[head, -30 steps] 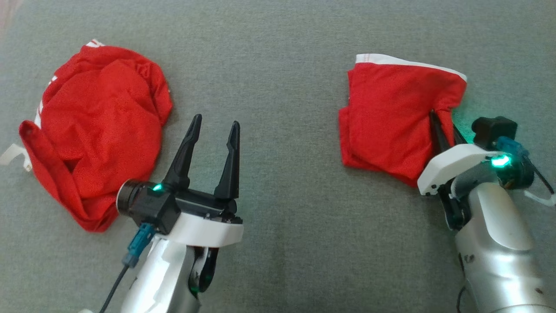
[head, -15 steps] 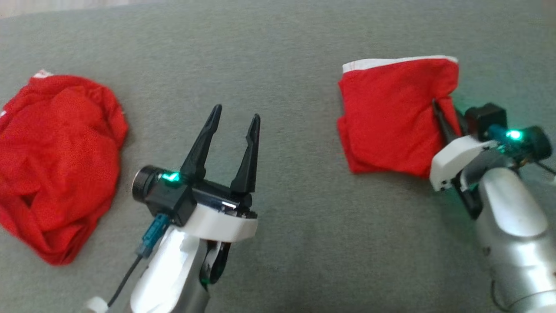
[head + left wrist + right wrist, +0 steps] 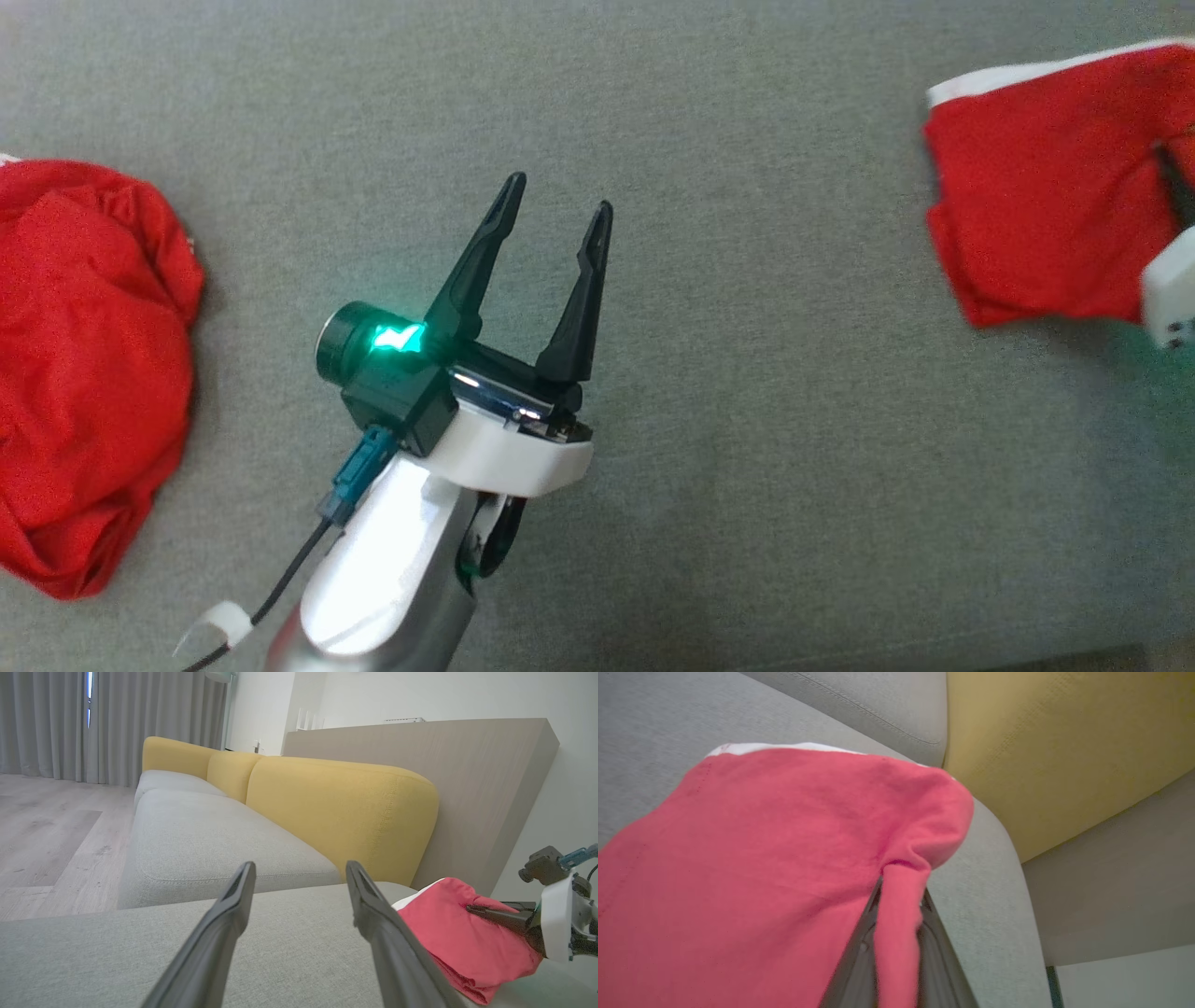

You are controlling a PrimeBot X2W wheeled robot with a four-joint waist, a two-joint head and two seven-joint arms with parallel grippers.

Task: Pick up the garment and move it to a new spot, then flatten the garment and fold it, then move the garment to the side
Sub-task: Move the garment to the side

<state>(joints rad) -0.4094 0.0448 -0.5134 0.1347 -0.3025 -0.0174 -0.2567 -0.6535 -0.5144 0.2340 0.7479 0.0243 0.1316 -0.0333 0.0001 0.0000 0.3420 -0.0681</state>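
A grey cushion point(image 3: 747, 467) carries everything. Beyond its far edge the left wrist view shows a sofa seat with yellow backrests point(image 3: 341, 812), a wooden panel point(image 3: 467, 788) behind them, wood floor point(image 3: 46, 826) and grey curtains point(image 3: 46, 718) further off. A crumpled red heap point(image 3: 84, 373) with a little white trim lies at the cushion's left edge, well apart from both arms. The middle of the cushion between the heap and the garment point(image 3: 1036, 205) is bare apart from the left arm, so nothing lies against either cloth. The garment is red with a white band along its far hem and is folded into a rough square. It sits near the cushion's far right corner, close to where the cushion rounds off beside a yellow backrest point(image 3: 1064, 742). The right pincer point(image 3: 902, 889) is nearly closed on a narrow pleat of red cloth at the garment's right edge. The pleat runs down between the two dark fingers, and the cloth bunches into a small hump just past their tips. From the left wrist view the right pincer point(image 3: 472, 909) reaches in level from the right, with its tips on top of the garment point(image 3: 448, 933). The left pincer point(image 3: 560, 192) hangs over the bare middle of the cushion, spread wide, holding and touching nothing.
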